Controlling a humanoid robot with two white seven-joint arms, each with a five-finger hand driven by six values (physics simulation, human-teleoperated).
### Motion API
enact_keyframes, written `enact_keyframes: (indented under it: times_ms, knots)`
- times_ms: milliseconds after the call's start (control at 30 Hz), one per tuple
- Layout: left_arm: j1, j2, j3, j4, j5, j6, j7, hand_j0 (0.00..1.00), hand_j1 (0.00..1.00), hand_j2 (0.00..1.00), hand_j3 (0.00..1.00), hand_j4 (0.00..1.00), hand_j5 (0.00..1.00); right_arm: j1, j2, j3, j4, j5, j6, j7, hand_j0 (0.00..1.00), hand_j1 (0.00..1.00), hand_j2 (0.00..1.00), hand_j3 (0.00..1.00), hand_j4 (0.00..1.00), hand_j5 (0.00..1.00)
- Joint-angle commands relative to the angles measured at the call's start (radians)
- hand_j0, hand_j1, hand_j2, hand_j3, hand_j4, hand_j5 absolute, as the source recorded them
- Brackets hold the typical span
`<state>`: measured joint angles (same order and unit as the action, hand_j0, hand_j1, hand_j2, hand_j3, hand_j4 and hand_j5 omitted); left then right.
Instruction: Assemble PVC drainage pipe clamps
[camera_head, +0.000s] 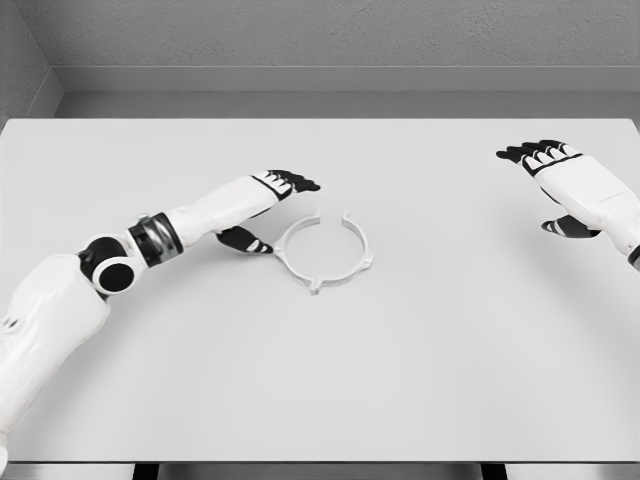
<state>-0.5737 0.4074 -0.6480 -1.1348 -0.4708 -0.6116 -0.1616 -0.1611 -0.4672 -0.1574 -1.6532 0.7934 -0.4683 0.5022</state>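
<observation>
Pipe clamp (322, 253) flat on the table (420, 380), near the centre. Left hand (268, 205) just beside its left edge, thumb nearly touching. Right hand (562, 185) well apart, near the table's right edge, farther back.

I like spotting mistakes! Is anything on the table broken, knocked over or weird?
Nothing stands out. The white pipe clamp ring lies flat on the table, unbroken; its gap at the top looks like part of its shape. The left hand is beside it, and the right hand is far off.
</observation>
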Motion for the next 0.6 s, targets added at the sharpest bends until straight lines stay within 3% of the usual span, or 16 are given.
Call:
enact_keyframes:
  times_ms: [0, 567]
  knots:
    - [0.000, -0.005, 0.001, 0.000, 0.008, 0.001, 0.001, 1.00, 1.00, 1.00, 1.00, 1.00, 1.00, 0.000, -0.001, -0.001, 0.000, -0.005, 0.002, -0.001, 1.00, 1.00, 1.00, 1.00, 1.00, 1.00]
    - [0.002, -0.005, -0.001, -0.008, 0.017, 0.001, 0.001, 1.00, 1.00, 1.00, 1.00, 1.00, 1.00, 0.002, -0.001, -0.001, -0.005, -0.005, 0.000, -0.001, 1.00, 1.00, 1.00, 1.00, 1.00, 1.00]
